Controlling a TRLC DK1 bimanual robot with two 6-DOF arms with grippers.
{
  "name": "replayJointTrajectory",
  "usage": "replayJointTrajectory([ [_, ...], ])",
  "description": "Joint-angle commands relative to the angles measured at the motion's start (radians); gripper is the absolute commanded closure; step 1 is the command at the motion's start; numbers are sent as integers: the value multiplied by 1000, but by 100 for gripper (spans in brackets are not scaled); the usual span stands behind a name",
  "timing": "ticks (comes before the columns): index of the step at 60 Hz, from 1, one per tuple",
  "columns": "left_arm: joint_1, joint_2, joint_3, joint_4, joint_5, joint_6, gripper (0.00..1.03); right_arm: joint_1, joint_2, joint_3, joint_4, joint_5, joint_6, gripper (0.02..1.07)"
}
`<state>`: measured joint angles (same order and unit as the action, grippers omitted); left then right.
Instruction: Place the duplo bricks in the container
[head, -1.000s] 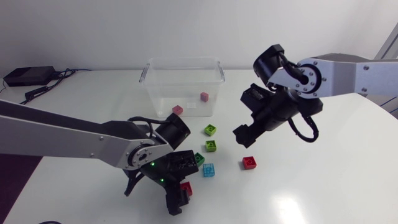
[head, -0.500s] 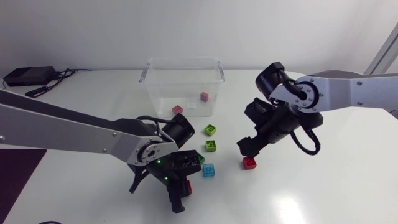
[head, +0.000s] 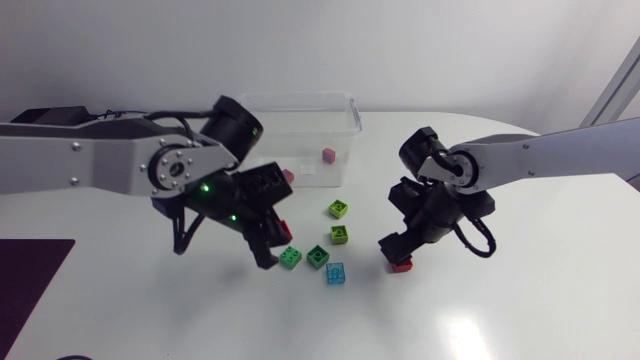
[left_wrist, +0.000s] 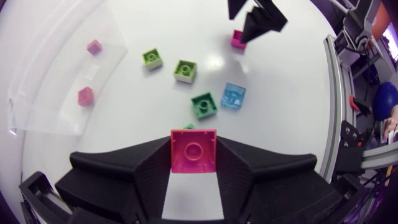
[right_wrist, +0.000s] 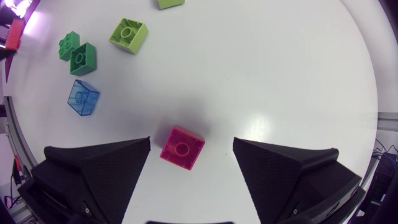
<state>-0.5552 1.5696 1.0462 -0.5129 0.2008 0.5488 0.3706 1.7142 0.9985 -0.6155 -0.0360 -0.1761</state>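
Observation:
My left gripper (head: 272, 232) hangs above the table in front of the clear container (head: 296, 112), shut on a red brick (left_wrist: 193, 150) that sits between its fingertips. Two small pink bricks (head: 328, 154) (head: 287, 175) lie inside the container. My right gripper (right_wrist: 191, 146) stands open, low over the table, with another red brick (right_wrist: 182, 147) lying between its fingers and touching neither. In the head view that brick (head: 402, 265) shows just under the right gripper (head: 398, 252).
Loose bricks lie between the two grippers: two light green ones (head: 339, 209) (head: 340, 233), two dark green ones (head: 290, 257) (head: 317, 256) and a clear blue one (head: 335, 273). The container's wall (left_wrist: 56, 93) shows ahead of the left gripper.
My left gripper shut on the red brick near the front edge and rose with it toward the container. My right gripper came down around the other red brick.

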Motion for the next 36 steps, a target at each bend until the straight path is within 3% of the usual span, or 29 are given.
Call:
replayJointTrajectory([
  [1,47,-28,72,-7,3,16,72,-7,38,-18,10,5,30,16],
  [18,127,1,189,80,3,-32,72,8,74,-23,11,16,36,23],
  [26,155,44,233,122,2,-67,72,19,76,-31,7,21,40,35],
  [36,190,93,305,172,-24,-109,72,34,74,-38,-7,27,40,41],
])
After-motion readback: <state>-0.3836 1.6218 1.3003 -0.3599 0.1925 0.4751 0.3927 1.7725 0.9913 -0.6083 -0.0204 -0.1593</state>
